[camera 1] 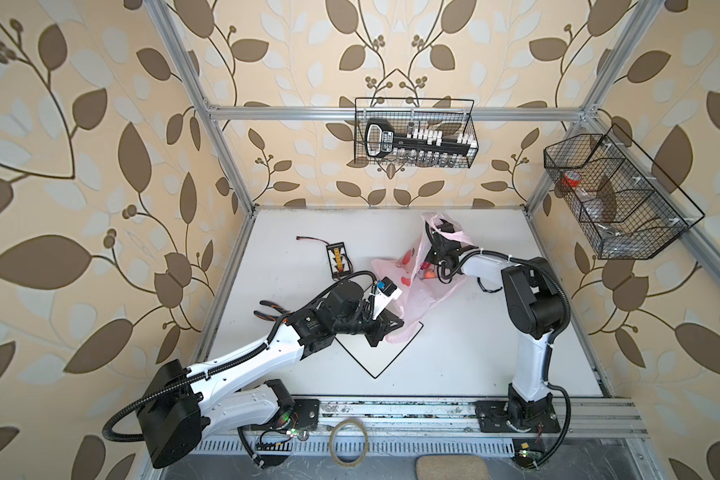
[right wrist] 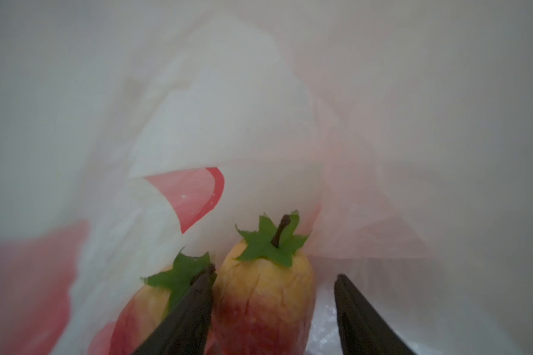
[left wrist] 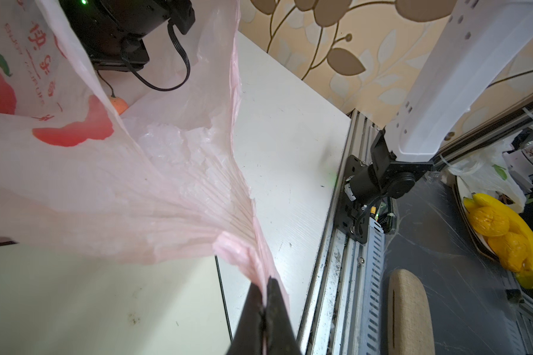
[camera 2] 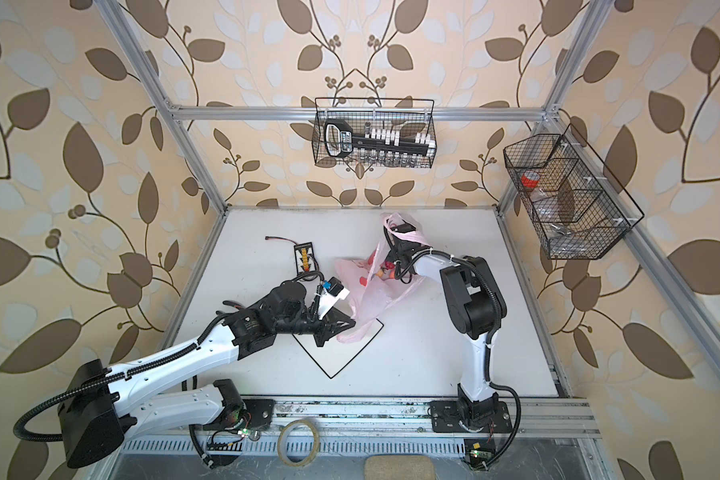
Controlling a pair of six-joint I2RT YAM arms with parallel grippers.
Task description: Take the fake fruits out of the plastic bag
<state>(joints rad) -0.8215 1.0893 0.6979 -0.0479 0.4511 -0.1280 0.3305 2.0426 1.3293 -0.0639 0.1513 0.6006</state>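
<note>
**A:** Where was the plastic bag (camera 1: 420, 299)?

**B:** Around the middle of both top views, slumped on the white worktop (camera 1: 454, 353). Its long axis ran from lower centre toward the upper right. The lower corner lay over the black-rimmed plate (camera 1: 375, 377), and a handle at the top was draped over the right arm's wrist.

**A:** And the pincers?

**B:** The left pincer (left wrist: 262, 287) was clamped tight on a gathered corner of film, which fanned out taut from it. The right pincer (right wrist: 275, 272) was deep inside the bag with its jaws apart, straddling one fake fruit (right wrist: 265, 295). One finger sat against the fruit's side, between it and a second fruit (right wrist: 136, 310). The other finger stood clear of it.

**A:** Which way did that fruit point?

**B:** In the right wrist view its long axis ran up the frame. The green top and stem were toward the top edge and the red blunt end was nearest the pincer.

**A:** How would it handle?

**B:** Light, I'd judge, and glossy, so likely slippery. I'd close across the broad middle, below the leaves. The film was soft and might get pinched along with it.

**A:** Anything else?

**B:** An orange ball (left wrist: 119, 104) showed in the upper left of the left wrist view, within the bag's open folds.
</note>
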